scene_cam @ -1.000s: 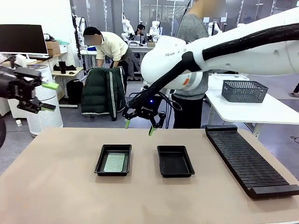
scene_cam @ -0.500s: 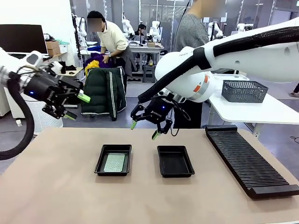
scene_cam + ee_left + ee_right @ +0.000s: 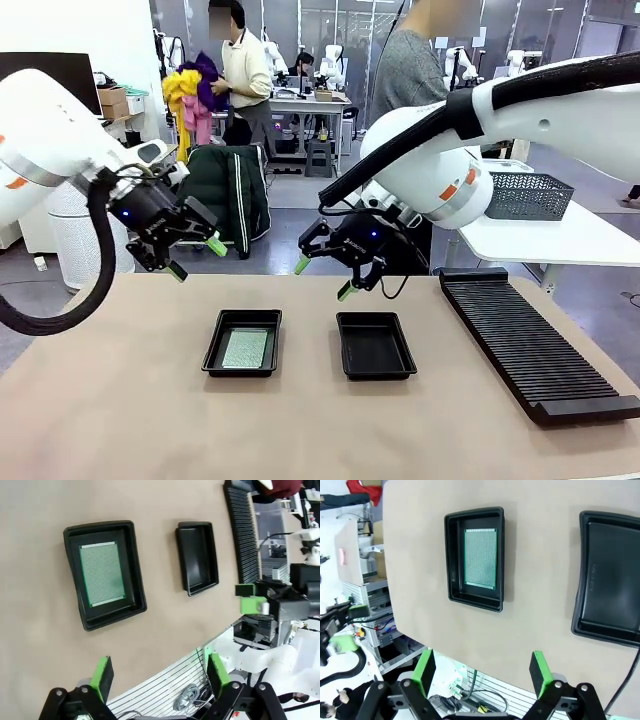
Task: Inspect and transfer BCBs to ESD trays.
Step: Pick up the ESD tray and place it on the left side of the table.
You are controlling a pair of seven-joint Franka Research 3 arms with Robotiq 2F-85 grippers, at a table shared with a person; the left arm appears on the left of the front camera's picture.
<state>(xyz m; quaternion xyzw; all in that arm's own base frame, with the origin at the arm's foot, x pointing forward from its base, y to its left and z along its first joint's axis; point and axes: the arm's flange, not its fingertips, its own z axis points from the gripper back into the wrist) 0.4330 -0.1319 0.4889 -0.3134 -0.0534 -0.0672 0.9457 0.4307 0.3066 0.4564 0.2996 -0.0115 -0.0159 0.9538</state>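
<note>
1. The table [image 3: 120, 410] lies nearest, and its cloth is bare in front of both pairs of fingers.
2. The filled tray [image 3: 212, 355] sits below the left gripper's fingers, a little toward the other arm. One green board [image 3: 245, 348] lies flat on its floor, inside the rim on every side.
3. The empty tray [image 3: 375, 348] sits just beside it, almost straight beneath the right gripper's fingers. It looks like the next place to fill.
4. The left gripper [image 3: 196, 258] hangs in the air with its fingers spread wide and nothing between them, well apart from the board.
5. The right gripper [image 3: 324, 278] hangs the same way, spread wide and carrying nothing, with its tips tilted down toward the trays.
6. A ribbed rack [image 3: 530, 345] lies off to the outer side of the right fingers.
7. A person [image 3: 405, 70] stands beyond the right fingers, at the table's far side.
8. The step in hand looks like an approach, with one tray loaded and one waiting.
   - Turn the wrist until the pads sit square to a board's two long edges.
   - Grip the edges only and keep the pads off the face.
   - A thin board could bow or slip if it is pinched off-centre.
   - Lower it level and centred so that no corner rides up on the rim.
</note>
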